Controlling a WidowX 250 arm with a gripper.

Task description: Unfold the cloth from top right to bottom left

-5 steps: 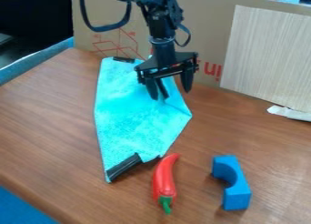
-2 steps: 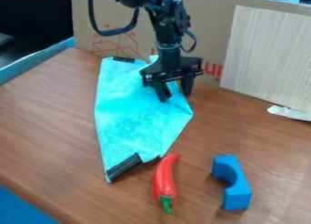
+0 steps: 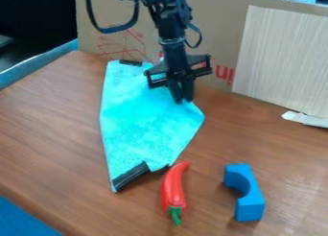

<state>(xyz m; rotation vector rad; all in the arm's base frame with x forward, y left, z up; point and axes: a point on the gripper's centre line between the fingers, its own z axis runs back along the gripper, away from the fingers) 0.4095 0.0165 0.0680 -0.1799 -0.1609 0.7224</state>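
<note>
You have the gripper (image 3: pixel 182 101) down at the far right part of the cloth (image 3: pixel 144 129), its fingers (image 3: pixel 187 88) narrow, drawn close together; whether they pinch any fabric, you cannot tell. Your cloth lies on the table (image 3: pixel 57 124), left of the middle, running from far to near, with a dark strip at each end. Just beside its near end lies the pepper (image 3: pixel 172 189), and your blue block (image 3: pixel 250 201) sits to the right.

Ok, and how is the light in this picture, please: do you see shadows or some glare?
Camera view: soft shadows beside the blue arch-shaped block and the toy chili pepper; a faint, diffuse sheen on the wood-grain table, no hard glare spot.
</note>
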